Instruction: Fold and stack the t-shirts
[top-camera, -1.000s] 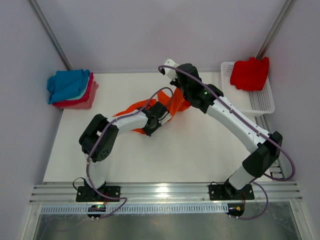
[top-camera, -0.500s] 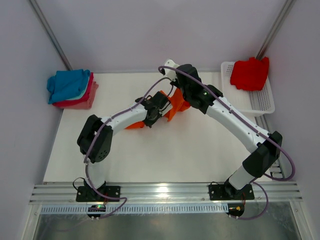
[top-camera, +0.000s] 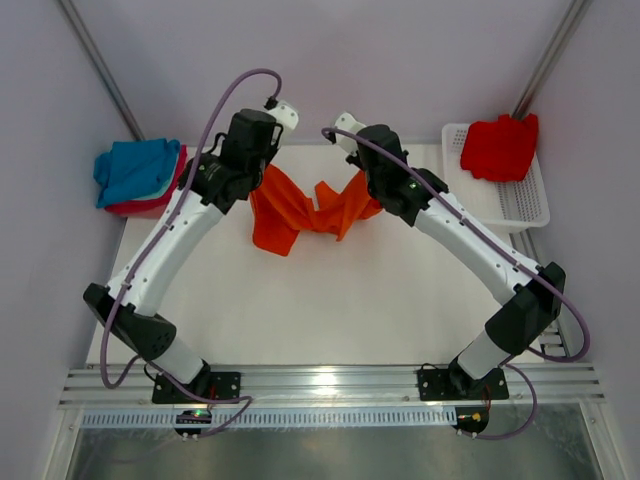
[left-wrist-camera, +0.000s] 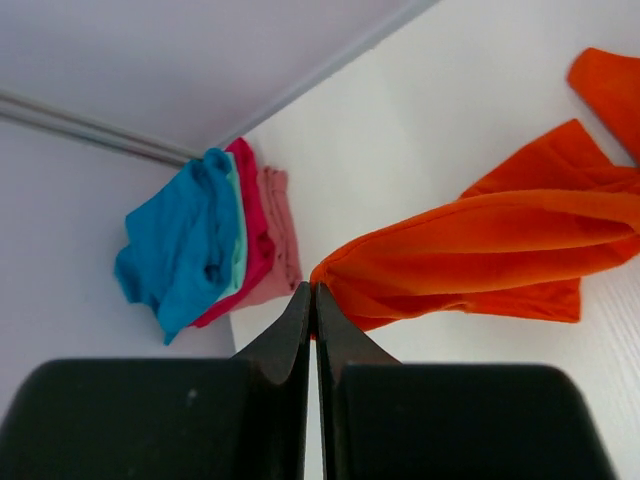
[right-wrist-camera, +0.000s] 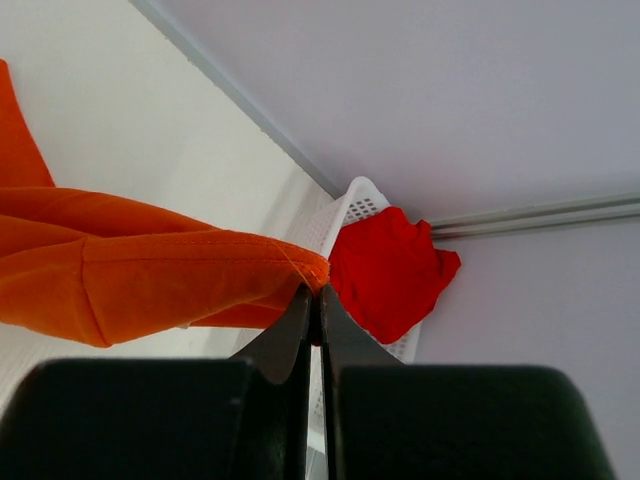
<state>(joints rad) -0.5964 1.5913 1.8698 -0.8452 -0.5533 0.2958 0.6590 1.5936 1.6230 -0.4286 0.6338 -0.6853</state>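
Top view, shirt: the orange t-shirt (top-camera: 300, 212) hung bunched between the two wrists at 12 o'clock over the table (top-camera: 330, 310), sagging in the middle. Whether its lowest fold touched the surface could not be told.
Top view, others: the folded stack (top-camera: 140, 178), blue on top, sat at 10 o'clock. The red t-shirt (top-camera: 498, 147) lay in the white basket (top-camera: 528, 208) at 2 o'clock.
Left wrist view, pincer: the left gripper (left-wrist-camera: 312, 292) was pressed together on a fold of orange edge, and the cloth ran off toward 3 o'clock.
Right wrist view, pincer: the right gripper (right-wrist-camera: 315, 290) was pinching a hemmed orange corner, and the cloth trailed toward 9 o'clock.
Risk: both holds looked thin, so spreading further could probably pull an edge free. The twisted middle would likely lay down creased.
Change: a second earlier the left arm was crouched low at the table centre over the crumpled shirt. It now reached toward 11 o'clock with the shirt lifted and drawn out. The right arm, stack and basket were unmoved.
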